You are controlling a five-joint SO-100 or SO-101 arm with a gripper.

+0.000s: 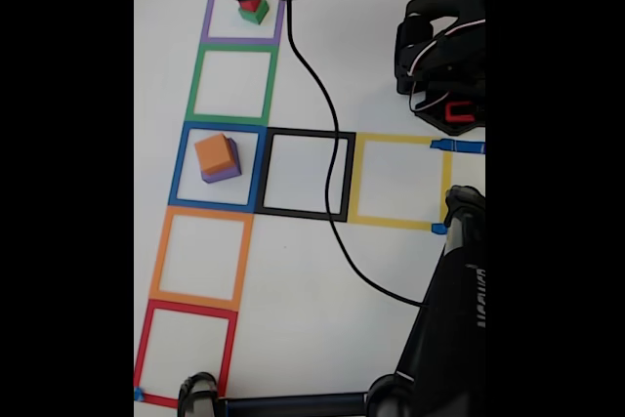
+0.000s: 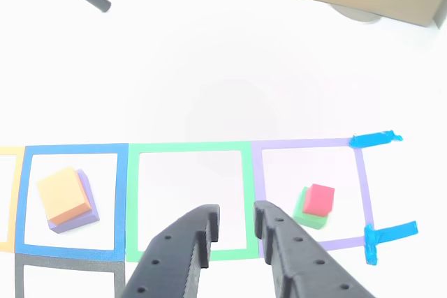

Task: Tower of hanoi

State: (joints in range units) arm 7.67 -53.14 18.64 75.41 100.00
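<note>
Other view, left to right: orange cube (image 2: pixel 63 193) stacked on purple cube (image 2: pixel 78 220) in blue tape square (image 2: pixel 73 149), claw (image 2: pixel 236 215) at 6 o'clock, fingers slightly apart, empty, red cube (image 2: pixel 319 198) on green cube (image 2: pixel 307 217) in purple tape square (image 2: pixel 307 144), white desk (image 2: pixel 209 68).

Arm stretched far out, its jaws slightly parted, holding nothing.

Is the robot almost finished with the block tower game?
Not yet. Red cube already sits on green cube in the purple square; orange cube sits on purple cube in the blue square. The gripper holds nothing, jaws slightly apart. One four-cube stack remains unbuilt.
</note>
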